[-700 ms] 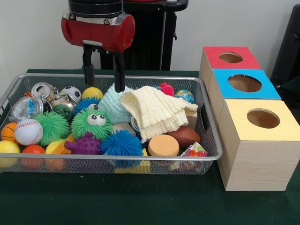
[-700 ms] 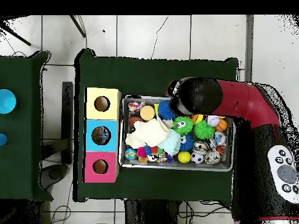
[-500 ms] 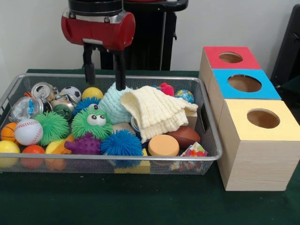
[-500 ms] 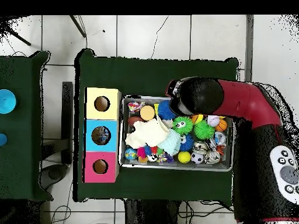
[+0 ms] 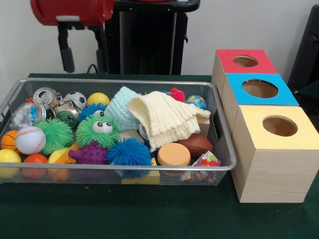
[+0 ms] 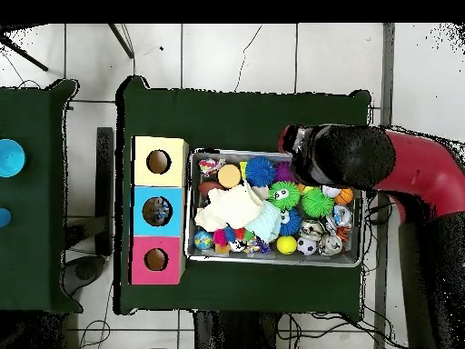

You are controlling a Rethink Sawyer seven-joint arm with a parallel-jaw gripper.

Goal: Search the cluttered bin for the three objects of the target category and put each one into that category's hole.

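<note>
- Above the wire bin (image 5: 219,130), toward its far corner from the three coloured boxes (image 5: 261,89), the gripper (image 5: 82,49) hangs with jaws open and empty.
- Search step, I judge (target category unstated); candidates lie in the bin.
- Next: descend onto one object.

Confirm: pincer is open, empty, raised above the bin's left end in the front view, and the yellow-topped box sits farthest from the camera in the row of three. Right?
One thing is off. The yellow-topped box is nearest the camera in the front view; the red-topped box is farthest, with the blue-topped box between. The rest holds: the pincer is open, empty, above the bin's left end.
</note>
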